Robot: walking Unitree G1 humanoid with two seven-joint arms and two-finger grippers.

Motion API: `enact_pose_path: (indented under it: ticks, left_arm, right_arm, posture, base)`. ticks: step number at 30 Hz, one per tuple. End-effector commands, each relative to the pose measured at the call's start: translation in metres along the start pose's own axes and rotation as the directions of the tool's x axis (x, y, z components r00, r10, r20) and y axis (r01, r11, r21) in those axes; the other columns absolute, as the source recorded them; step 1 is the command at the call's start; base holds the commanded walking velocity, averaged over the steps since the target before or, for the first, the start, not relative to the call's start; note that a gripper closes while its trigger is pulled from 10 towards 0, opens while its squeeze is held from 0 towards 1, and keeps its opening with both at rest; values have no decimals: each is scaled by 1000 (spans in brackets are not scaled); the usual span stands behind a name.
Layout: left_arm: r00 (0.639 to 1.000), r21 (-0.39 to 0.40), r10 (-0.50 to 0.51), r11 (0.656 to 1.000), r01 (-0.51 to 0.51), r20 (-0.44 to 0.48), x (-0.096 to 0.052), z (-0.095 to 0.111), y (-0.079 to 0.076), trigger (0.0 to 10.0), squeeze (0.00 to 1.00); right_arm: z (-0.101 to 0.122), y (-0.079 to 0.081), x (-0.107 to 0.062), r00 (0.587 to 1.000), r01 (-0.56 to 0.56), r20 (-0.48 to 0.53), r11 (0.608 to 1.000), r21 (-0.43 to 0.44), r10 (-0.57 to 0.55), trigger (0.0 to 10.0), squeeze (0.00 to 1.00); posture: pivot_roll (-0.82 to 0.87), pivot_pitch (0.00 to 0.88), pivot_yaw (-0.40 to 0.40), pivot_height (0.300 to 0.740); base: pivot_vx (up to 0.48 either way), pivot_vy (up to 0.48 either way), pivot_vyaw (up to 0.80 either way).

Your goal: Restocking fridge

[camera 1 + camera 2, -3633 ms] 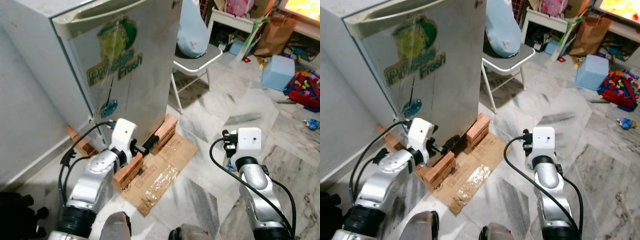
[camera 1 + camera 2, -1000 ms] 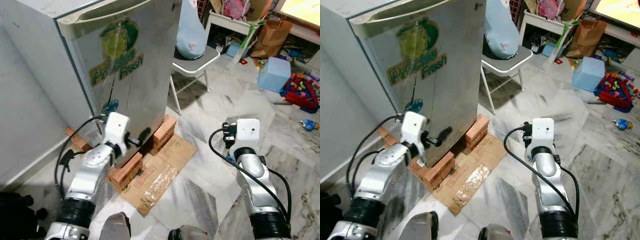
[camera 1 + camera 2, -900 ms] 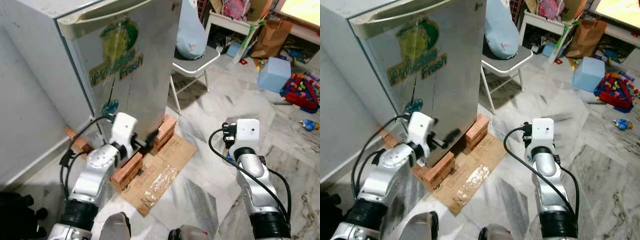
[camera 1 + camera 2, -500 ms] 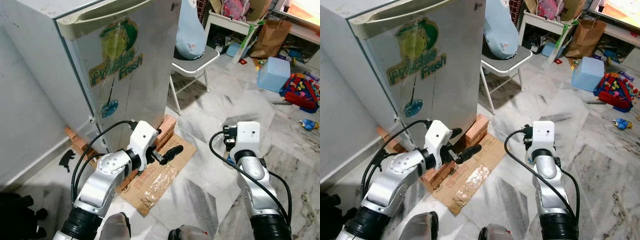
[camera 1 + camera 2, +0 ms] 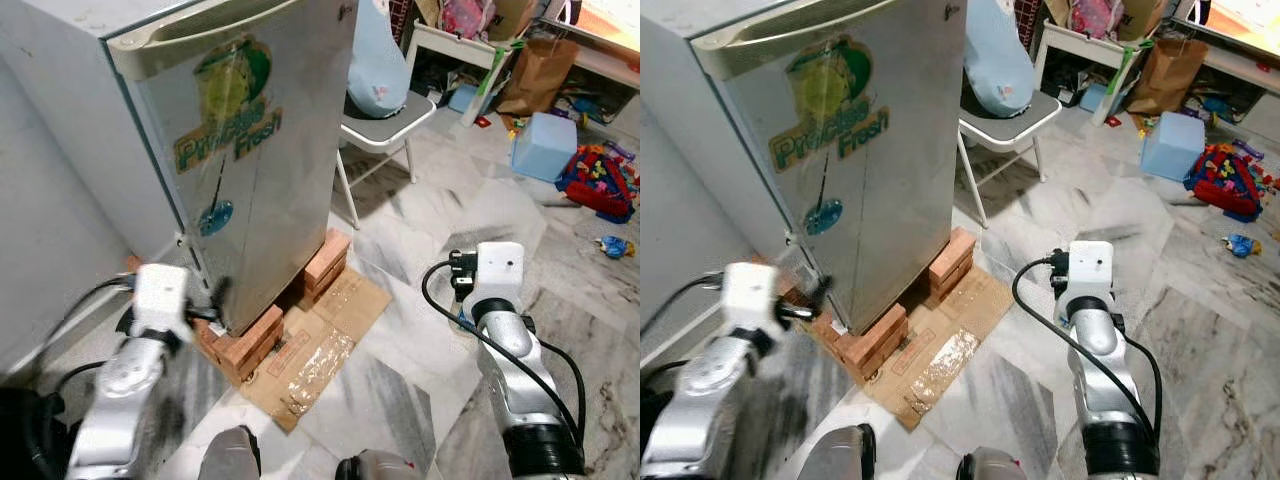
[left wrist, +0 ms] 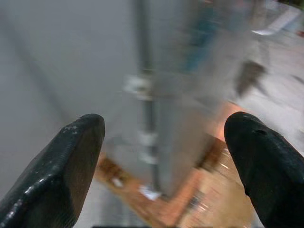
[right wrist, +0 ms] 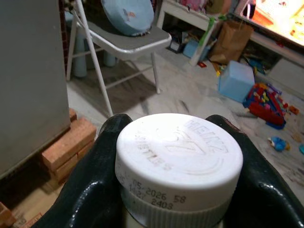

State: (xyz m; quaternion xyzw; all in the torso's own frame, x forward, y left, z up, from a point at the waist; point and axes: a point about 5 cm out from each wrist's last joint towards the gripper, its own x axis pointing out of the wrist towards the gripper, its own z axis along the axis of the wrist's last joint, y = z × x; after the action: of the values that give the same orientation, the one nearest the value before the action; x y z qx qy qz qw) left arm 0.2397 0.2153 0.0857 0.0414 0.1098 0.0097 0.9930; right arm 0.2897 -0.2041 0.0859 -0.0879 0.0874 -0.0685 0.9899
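- A white ribbed plastic cap [image 7: 178, 164] of a bottle, marked Heinz, is clamped between the two black fingers [image 7: 90, 190] of the right gripper [image 7: 178, 190]; the body below it is hidden.
- The cap is judged stiff but smooth, so it could slip or turn; a hold lower on the bottle would be safer.
- The grey metal fridge [image 5: 240, 150] with a green sticker, raised on red bricks [image 5: 250, 340], is shut.
- The left gripper [image 6: 166, 166] is seen near its lower left corner, fingers apart and empty; the view is blurred, so contact cannot be told.
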Motion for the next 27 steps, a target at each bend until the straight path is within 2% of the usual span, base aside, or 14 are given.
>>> enact_pose_path:
  ticks: [1, 2, 4, 8, 9, 10, 11, 13, 14, 17, 23, 26, 27]
  left_arm:
    - [998, -16, 65, 998, -65, 14, -2, 2, 12, 10000, 0]
    - [993, -30, 121, 992, -120, 9, -2, 2, 24, 10000, 0]
    - [991, -14, 136, 991, -136, 17, 6, 4, 30, 10000, 0]
    - [989, -7, 146, 989, -146, 26, 24, 11, 36, 10000, 0]
    - [990, -8, 137, 991, -137, 36, 33, 17, 36, 10000, 0]
    - [990, -8, 137, 991, -137, 36, 33, 17, 36, 10000, 0]
    - [992, -7, 117, 993, -117, 47, 45, 25, 34, 10000, 0]
    - [993, -3, 107, 994, -107, 53, 50, 29, 33, 10000, 0]
    - [994, 1, 92, 996, -92, 66, 63, 37, 29, 10000, 0]
    - [993, 2, 84, 996, -85, 83, 76, 46, 25, 10000, 0]
    - [993, 2, 79, 997, -80, 91, 92, 55, 20, 10000, 0]
    - [994, -5, 50, 999, -50, 93, 101, 61, 10, 10000, 0]
    - [996, -2, 17, 1000, -17, 87, 106, 63, -1, 10000, 0]
  right_arm:
    - [7, -1, 4, 1000, -6, 27, 1000, 3, 6, 10000, 0]
    - [8, 2, 6, 999, -18, 28, 1000, 3, 17, 10000, 0]
    - [9, 3, 7, 999, -25, 30, 1000, 1, 25, 10000, 0]
    - [10, 3, 7, 999, -31, 33, 1000, 0, 31, 10000, 0]
    - [11, 2, 6, 999, -32, 35, 999, -2, 32, 10000, 0]
    - [11, 2, 6, 999, -32, 35, 999, -2, 32, 10000, 0]
    - [12, 0, 5, 999, -32, 36, 999, -6, 32, 10000, 0]
    - [12, -2, 4, 999, -30, 37, 1000, -10, 30, 10000, 0]
    - [12, -6, 3, 999, -19, 34, 1000, -15, 20, 10000, 0]
    - [12, -11, -1, 999, -6, 33, 1000, -18, 6, 10000, 0]
    - [12, -14, -4, 999, 0, 32, 1000, -22, 0, 10000, 0]
    - [11, -15, -5, 1000, 0, 28, 1000, -24, 0, 10000, 0]
    - [12, -14, -5, 1000, -1, 27, 1000, -25, 2, 10000, 0]
  posture:
    - [96, 81, -94, 740]
    - [99, 84, -98, 740]
    - [96, 91, -107, 740]
    - [80, 101, -114, 740]
    - [68, 110, -115, 740]
    - [68, 110, -115, 740]
    - [49, 121, -114, 740]
    - [39, 128, -111, 740]
    - [26, 133, -108, 740]
    - [1, 145, -105, 740]
    - [-17, 160, -108, 740]
    - [-17, 162, -109, 740]
    - [-16, 162, -108, 740]
  base:
    - [0, 0, 0]
    - [0, 0, 0]
    - [0, 0, 0]
    - [0, 0, 0]
    - [0, 0, 0]
    - [0, 0, 0]
    - [0, 0, 0]
    - [0, 0, 0]
    - [0, 0, 0]
    - [0, 0, 0]
    - [0, 0, 0]
    - [0, 0, 0]
    - [0, 0, 0]
